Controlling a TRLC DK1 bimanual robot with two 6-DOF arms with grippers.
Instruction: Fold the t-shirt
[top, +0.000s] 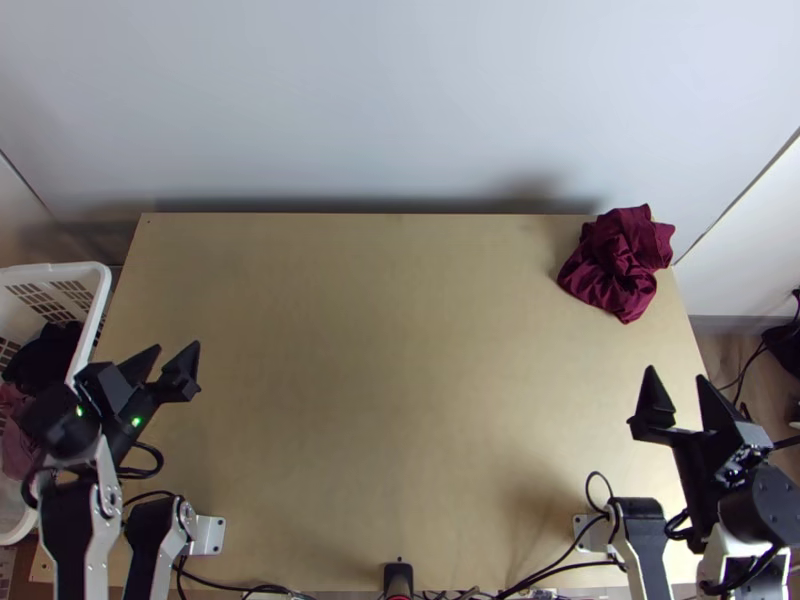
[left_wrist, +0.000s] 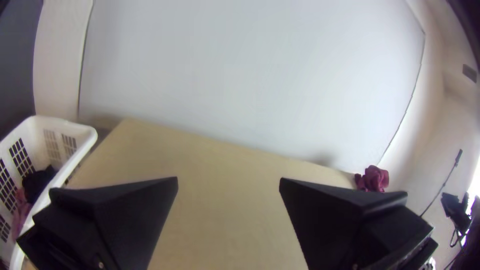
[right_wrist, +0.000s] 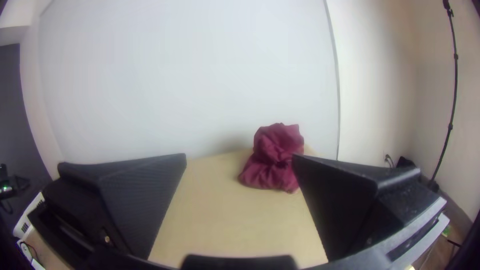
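One t-shirt (top: 619, 262), dark wine red, bunched in a loose heap, lying at the far right corner of the bench (top: 380, 350). Surface: crumpled throughout, with deep creases drawn in toward a dark hollow near the middle, a slight sheen on the raised folds, a rounded peak on the side away from the arms; collar and sleeves cannot be told apart. Position: beyond the right pincer (top: 676, 373), the nearer of the two, and apart from it; well apart from the left pincer (top: 176, 348), across the bench. In the right wrist view the heap sits beyond the fingers, one of them overlapping its edge. Right pincer, one: fingers spread, bare space between them, held near the bench's right edge. Left pincer, one: likewise spread and holding nothing, near the left edge. Bench: light wood, plain top. White plastic basket (top: 98, 270), one, with slotted sides, beside the bench's left edge; contents, dark cloth (top: 42, 360) and dusky pink cloth (top: 18, 450), both crumpled. Pale upright panel (top: 400, 100), one, behind the bench's far edge.
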